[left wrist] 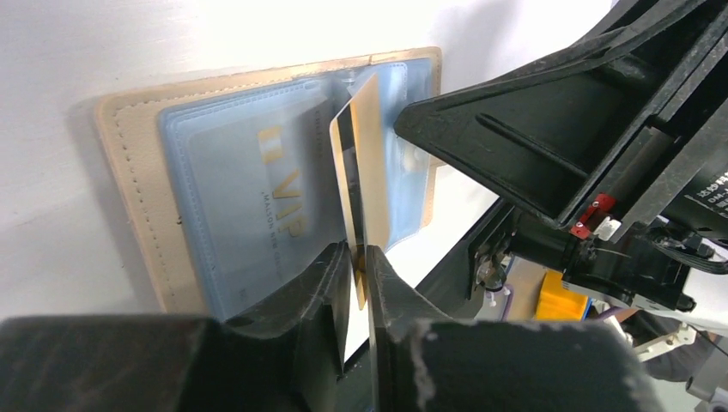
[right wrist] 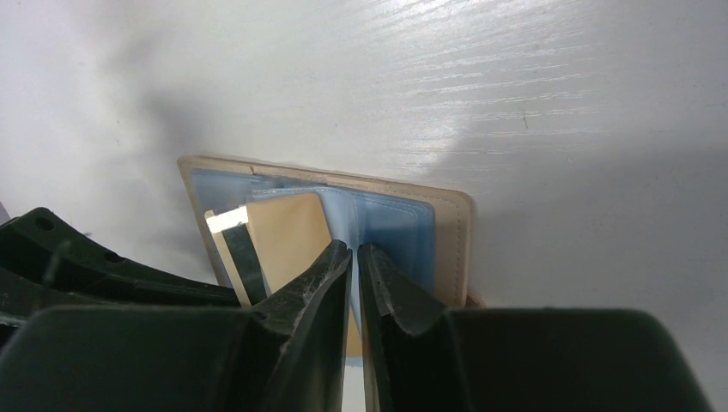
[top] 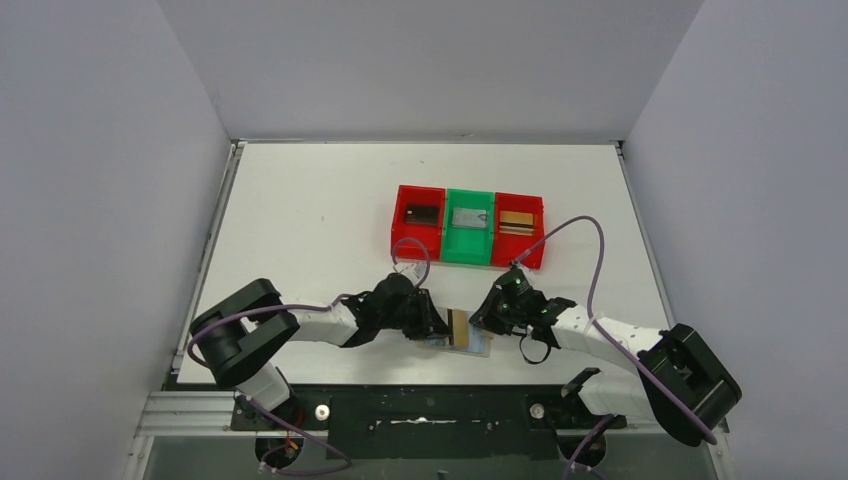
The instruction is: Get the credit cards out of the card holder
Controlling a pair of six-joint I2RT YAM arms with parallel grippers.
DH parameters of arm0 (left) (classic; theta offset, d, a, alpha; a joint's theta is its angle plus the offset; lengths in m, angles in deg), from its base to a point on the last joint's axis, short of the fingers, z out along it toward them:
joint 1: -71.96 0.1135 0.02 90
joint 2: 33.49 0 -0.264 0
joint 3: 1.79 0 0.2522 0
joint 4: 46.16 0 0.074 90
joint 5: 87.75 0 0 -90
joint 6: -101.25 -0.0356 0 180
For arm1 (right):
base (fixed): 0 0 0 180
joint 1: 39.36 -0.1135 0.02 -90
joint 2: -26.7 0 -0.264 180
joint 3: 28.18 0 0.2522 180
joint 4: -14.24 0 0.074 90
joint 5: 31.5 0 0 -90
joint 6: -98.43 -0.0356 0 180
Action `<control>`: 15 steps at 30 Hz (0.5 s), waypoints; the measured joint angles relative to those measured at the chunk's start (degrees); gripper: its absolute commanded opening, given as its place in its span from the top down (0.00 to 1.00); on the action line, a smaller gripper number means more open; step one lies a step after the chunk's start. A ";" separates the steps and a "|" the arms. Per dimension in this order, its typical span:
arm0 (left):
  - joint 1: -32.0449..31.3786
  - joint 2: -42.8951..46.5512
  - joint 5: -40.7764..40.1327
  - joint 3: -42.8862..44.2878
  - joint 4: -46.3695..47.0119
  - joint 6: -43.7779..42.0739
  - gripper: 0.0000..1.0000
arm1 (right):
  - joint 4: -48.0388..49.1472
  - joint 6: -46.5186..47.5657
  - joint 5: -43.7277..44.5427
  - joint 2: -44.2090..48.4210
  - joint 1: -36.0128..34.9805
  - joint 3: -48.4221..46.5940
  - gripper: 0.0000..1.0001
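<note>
Clearly, VIP card (left wrist: 275, 215) inside card holder (left wrist: 129, 197).

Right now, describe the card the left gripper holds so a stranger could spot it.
At the middle of the table's near edge lies the tan card holder. Tilted up from its blue sleeves, in the left gripper, is the gold card; unlike the flat VIP card beside it, it shows a dark stripe.

1. Tan bifold card holder (top: 470, 345): both ends hidden under the left pincer (top: 435, 325) and right pincer (top: 487, 318).
2. Gold plastic credit card (left wrist: 360, 163): one edge buried between the left pincer's fingers (left wrist: 322, 275).
3. Whether the right pincer catches a sleeve: unclear.
4. Far red and green plastic trays (top: 466, 252): a dark card, a silvery card and a gold card inside.
</note>
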 measured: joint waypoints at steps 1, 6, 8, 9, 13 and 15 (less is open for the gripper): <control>0.00 -0.02 -0.02 0.00 -0.24 -0.09 0.96 | 0.02 0.00 0.00 0.00 0.00 0.00 0.87; 0.00 0.13 -0.48 0.37 -1.60 -0.44 1.00 | 0.00 -0.07 0.02 0.00 0.00 0.00 0.87; -0.02 0.72 -0.92 0.52 -2.56 -0.59 1.00 | -0.02 -0.17 0.02 0.00 0.00 0.00 0.87; 0.00 1.18 -1.20 0.52 -3.17 -0.74 1.00 | -0.04 -0.17 0.07 0.04 0.02 0.00 0.86; 0.07 3.78 -2.56 0.52 -6.19 -1.84 1.00 | -0.98 -0.09 0.68 0.90 0.00 0.00 0.83; 0.22 5.66 -3.19 0.50 -7.98 -2.23 1.00 | -1.84 0.09 1.09 1.70 0.02 0.00 0.82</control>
